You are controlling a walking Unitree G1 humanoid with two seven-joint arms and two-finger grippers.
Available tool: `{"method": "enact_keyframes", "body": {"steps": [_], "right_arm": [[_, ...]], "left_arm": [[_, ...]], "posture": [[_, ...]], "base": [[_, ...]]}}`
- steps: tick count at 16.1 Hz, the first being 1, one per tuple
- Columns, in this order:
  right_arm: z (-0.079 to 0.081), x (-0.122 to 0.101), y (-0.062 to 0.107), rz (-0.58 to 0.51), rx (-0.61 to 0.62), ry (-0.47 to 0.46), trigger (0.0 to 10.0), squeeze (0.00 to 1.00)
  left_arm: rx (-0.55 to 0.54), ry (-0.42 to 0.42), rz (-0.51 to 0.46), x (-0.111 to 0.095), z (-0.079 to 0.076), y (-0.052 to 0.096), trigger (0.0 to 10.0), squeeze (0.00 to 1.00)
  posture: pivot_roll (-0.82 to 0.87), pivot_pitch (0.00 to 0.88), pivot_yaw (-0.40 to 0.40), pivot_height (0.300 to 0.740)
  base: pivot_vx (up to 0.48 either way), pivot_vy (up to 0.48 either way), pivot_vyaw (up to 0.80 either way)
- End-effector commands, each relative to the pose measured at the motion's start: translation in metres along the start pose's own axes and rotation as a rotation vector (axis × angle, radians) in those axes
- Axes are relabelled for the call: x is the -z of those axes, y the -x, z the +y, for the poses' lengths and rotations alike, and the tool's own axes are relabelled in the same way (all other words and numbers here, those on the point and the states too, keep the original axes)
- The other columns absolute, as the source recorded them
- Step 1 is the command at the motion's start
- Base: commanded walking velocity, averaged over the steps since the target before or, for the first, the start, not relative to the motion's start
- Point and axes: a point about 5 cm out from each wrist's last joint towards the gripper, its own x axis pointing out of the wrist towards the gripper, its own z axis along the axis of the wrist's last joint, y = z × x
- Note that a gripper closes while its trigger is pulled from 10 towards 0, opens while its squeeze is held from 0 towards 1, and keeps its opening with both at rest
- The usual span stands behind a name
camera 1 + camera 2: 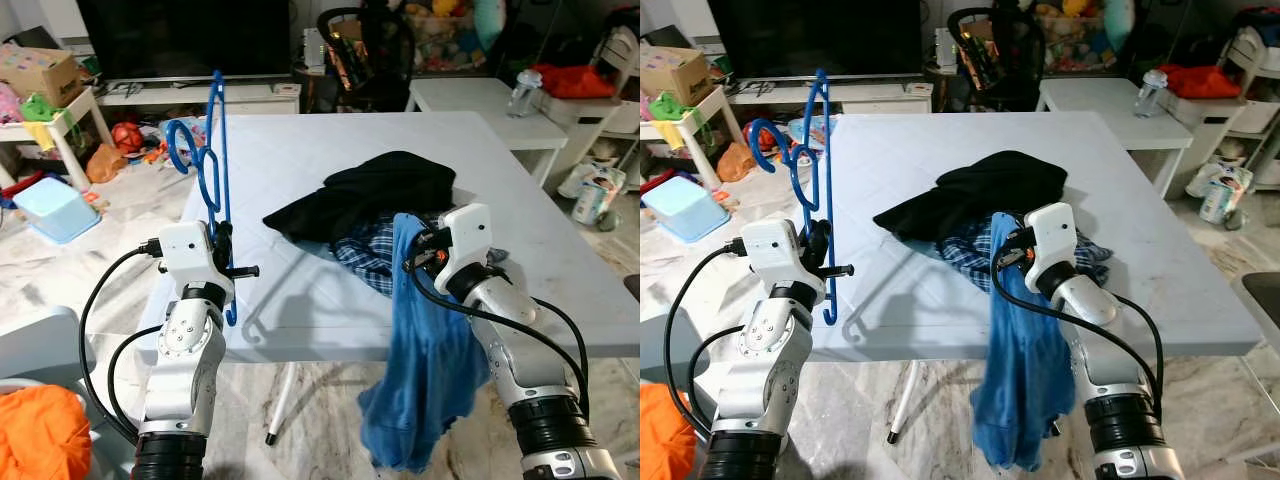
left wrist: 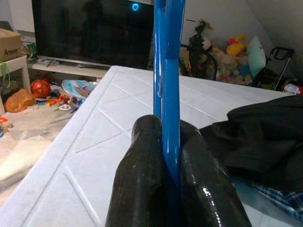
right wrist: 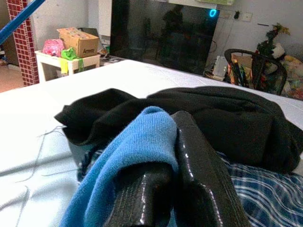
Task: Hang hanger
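Hanger (image 1: 213,170) position: clamped in the left end effector (image 2: 171,156), fingers closed on the blue bar, long axis near vertical, most of the frame rising above the fingers and the lower end just below them. The garment lies to the right of this end effector, well apart. Right end effector (image 3: 165,156): fingers closed on the blue garment (image 1: 425,370), which hangs below it over the near edge of the desk (image 1: 300,170). Black garment (image 1: 385,190) and plaid cloth (image 1: 365,255) lie just beyond the right end effector. Judgement: the next move must bring hanger and blue garment together; the gap between the two end effectors governs it.
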Motion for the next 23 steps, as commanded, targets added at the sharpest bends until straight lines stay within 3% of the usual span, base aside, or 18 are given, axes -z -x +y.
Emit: {"method": "enact_keyframes", "body": {"steps": [1,3,5,6,8,10,13,14,16,17,19,20,21,22,23], "right_arm": [[-0.004,-0.008,-0.004,-0.027,0.002,0.008,10.0,0.00],[-0.001,-0.007,-0.009,-0.019,-0.001,-0.010,10.0,0.00],[0.003,-0.019,-0.029,-0.047,-0.024,-0.029,10.0,0.00],[0.001,-0.048,-0.063,-0.091,-0.031,-0.039,10.0,0.00],[0.002,-0.104,-0.105,-0.136,-0.036,-0.072,10.0,0.00],[0.007,-0.149,-0.122,-0.195,-0.028,-0.116,10.0,0.00],[-0.003,-0.219,-0.123,-0.369,0.045,-0.125,10.0,0.00],[-0.018,-0.264,-0.112,-0.517,0.114,-0.128,10.0,0.00],[-0.025,-0.280,-0.106,-0.575,0.141,-0.132,10.0,0.00],[-0.031,-0.276,-0.104,-0.570,0.151,-0.116,10.0,0.00],[-0.032,-0.208,-0.114,-0.335,0.158,0.019,10.0,0.00],[-0.034,-0.161,-0.113,-0.169,0.162,0.103,10.0,0.00],[-0.035,-0.117,-0.107,-0.027,0.123,0.117,10.0,0.00],[-0.034,-0.101,-0.104,0.025,0.099,0.113,10.0,0.00],[-0.032,-0.062,-0.092,0.161,0.017,0.145,10.0,1.00]], "left_arm": [[0.000,-0.003,0.005,-0.001,-0.001,-0.001,10.0,0.00],[0.004,-0.004,0.009,0.000,-0.002,-0.002,10.0,0.00],[0.009,-0.012,0.010,0.000,-0.004,-0.003,10.0,0.00],[0.013,-0.016,0.006,-0.001,-0.006,-0.005,10.0,0.00],[0.002,-0.016,-0.005,-0.004,-0.005,-0.005,10.0,0.00],[-0.025,-0.020,-0.006,-0.003,0.001,-0.001,10.0,0.00],[-0.048,-0.022,-0.023,-0.005,0.004,0.002,10.0,0.00],[-0.055,-0.034,-0.047,-0.009,0.004,0.001,10.0,0.00],[-0.060,-0.035,-0.054,-0.010,0.005,0.001,10.0,0.00],[-0.061,-0.035,-0.053,-0.009,0.003,0.001,10.0,0.00],[-0.045,-0.028,-0.047,-0.007,-0.004,0.002,10.0,0.00],[-0.030,-0.032,-0.052,-0.007,-0.007,0.001,10.0,0.00],[-0.023,-0.035,-0.056,-0.008,-0.008,0.001,10.0,0.00],[-0.022,-0.035,-0.056,-0.009,-0.008,0.001,10.0,0.00],[-0.022,-0.036,-0.054,-0.008,-0.007,0.000,10.0,0.00]], "posture": [[-0.13,0.000,0.015,0.740],[-0.13,0.000,0.016,0.740],[-0.13,0.000,0.016,0.740],[-0.11,0.000,0.006,0.740],[-0.09,0.000,-0.015,0.740],[-0.07,0.000,-0.034,0.740],[-0.04,0.000,-0.059,0.740],[-0.04,0.000,-0.066,0.740],[-0.05,0.000,-0.068,0.740],[-0.06,0.000,-0.065,0.740],[-0.06,0.000,-0.060,0.740],[-0.06,0.000,-0.056,0.740],[-0.06,0.000,-0.052,0.740],[-0.06,0.000,-0.052,0.740],[-0.07,0.000,-0.047,0.740]], "base": [[0.000,0.000,0.00],[0.000,0.000,0.00],[0.000,0.000,0.00],[0.000,0.000,0.00],[0.000,0.000,0.00],[0.000,0.000,0.00],[0.000,0.000,0.00],[0.000,0.000,0.00],[0.000,0.000,0.00],[0.000,0.000,0.00],[0.000,0.000,0.00],[0.000,0.000,0.00],[0.000,0.000,0.00],[0.000,0.000,0.00],[0.000,0.000,0.00]]}}
